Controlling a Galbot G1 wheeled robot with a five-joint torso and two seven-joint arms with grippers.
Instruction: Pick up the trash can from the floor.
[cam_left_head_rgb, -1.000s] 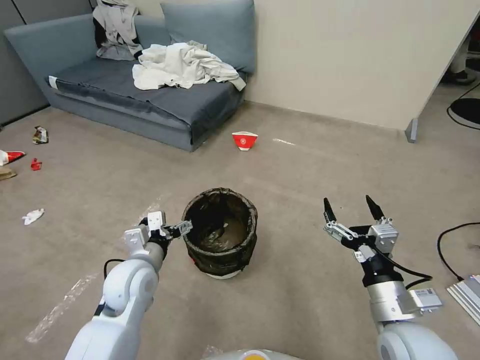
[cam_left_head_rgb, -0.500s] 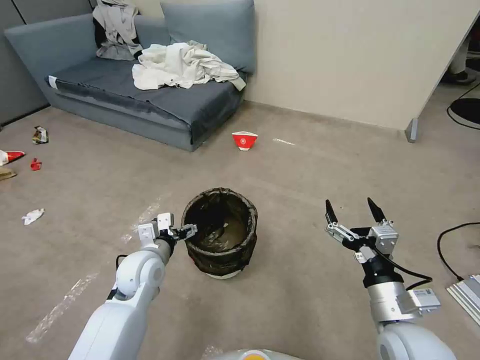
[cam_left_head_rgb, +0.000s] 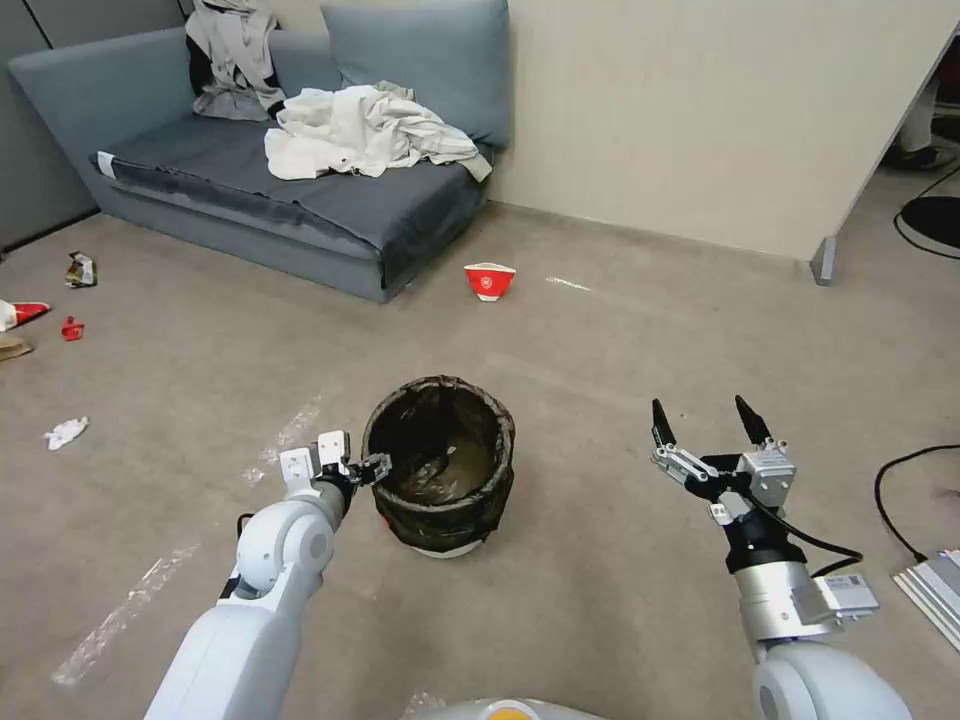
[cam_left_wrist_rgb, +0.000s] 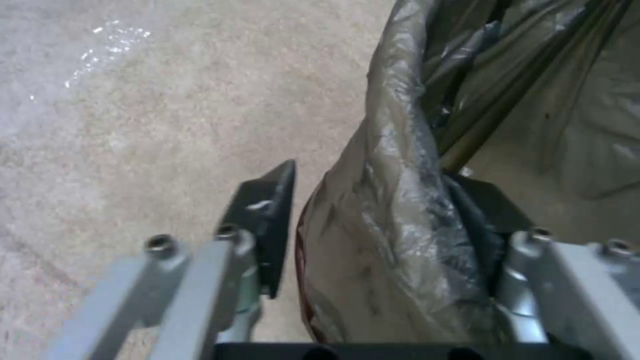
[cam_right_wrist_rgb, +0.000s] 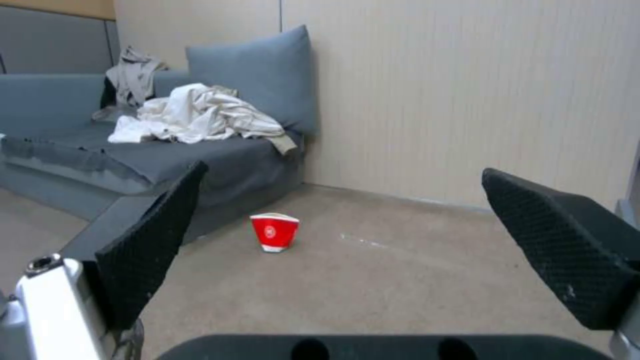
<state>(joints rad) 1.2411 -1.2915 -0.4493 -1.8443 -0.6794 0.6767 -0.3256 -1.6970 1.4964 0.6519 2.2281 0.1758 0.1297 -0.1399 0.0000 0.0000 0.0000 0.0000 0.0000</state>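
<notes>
1. A grey sofa (cam_left_head_rgb: 250, 190) is seen against the far wall, with a blue-grey cushion (cam_left_head_rgb: 420, 60) propped at its corner.
2. Crumpled pale clothes (cam_left_head_rgb: 360, 130) are heaped on the seat.
3. A red-and-white paper cup (cam_left_head_rgb: 489, 281) is set upright near the sofa's front corner.
4. Scraps of litter (cam_left_head_rgb: 66, 432) are scattered at the left.
5. A black cable (cam_left_head_rgb: 895, 500) is looped at the right.

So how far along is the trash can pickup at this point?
Done: the left gripper has reached the trash can, one finger outside the bag-lined rim and the other inside. In hand: the jaws straddle the rim but are not clamped. Left: closing and lifting; the can sits on the floor. The right gripper waits open beside it.
</notes>
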